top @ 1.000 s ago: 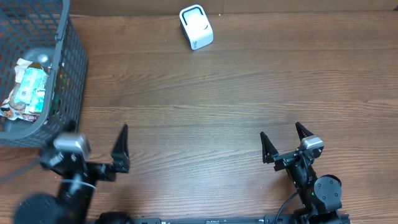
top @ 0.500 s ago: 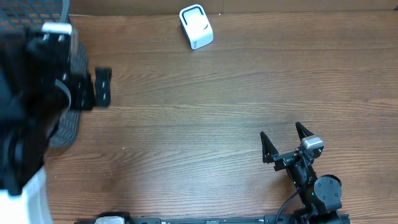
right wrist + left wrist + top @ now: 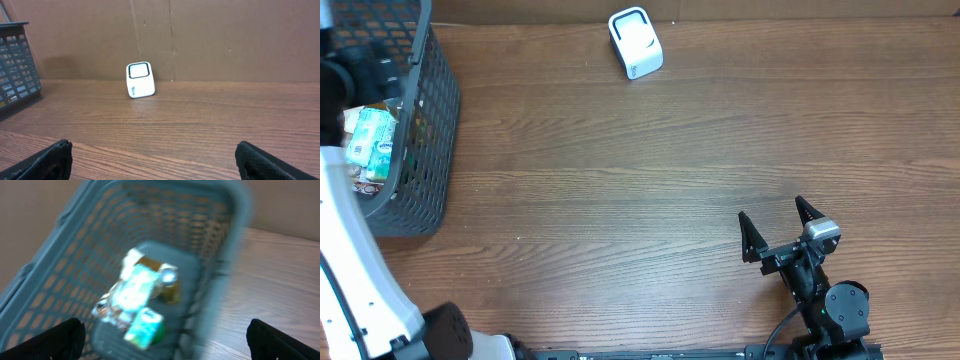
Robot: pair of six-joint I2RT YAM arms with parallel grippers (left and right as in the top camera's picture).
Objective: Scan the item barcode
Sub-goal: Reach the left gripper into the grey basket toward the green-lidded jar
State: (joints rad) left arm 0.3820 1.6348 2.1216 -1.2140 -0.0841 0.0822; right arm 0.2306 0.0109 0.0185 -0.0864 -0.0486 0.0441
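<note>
Your left arm (image 3: 350, 260) has swung from the near edge to over the basket (image 3: 435, 100), left gripper (image 3: 165, 332) spread wide to pick a packet (image 3: 135, 290) lying inside; your right gripper (image 3: 778, 228) idles, also spread, leaving the white scanner (image 3: 140, 80) clear at the far edge

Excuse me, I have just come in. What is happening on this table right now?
A two-armed robot is at the start of a barcode scan. The left gripper hovers over the grey basket, jaws open, looking down on the packaged items inside; it holds nothing. The right gripper sits low at the near edge of the table, jaws open and empty, facing the white scanner at the far side. No item is out of the basket yet.
</note>
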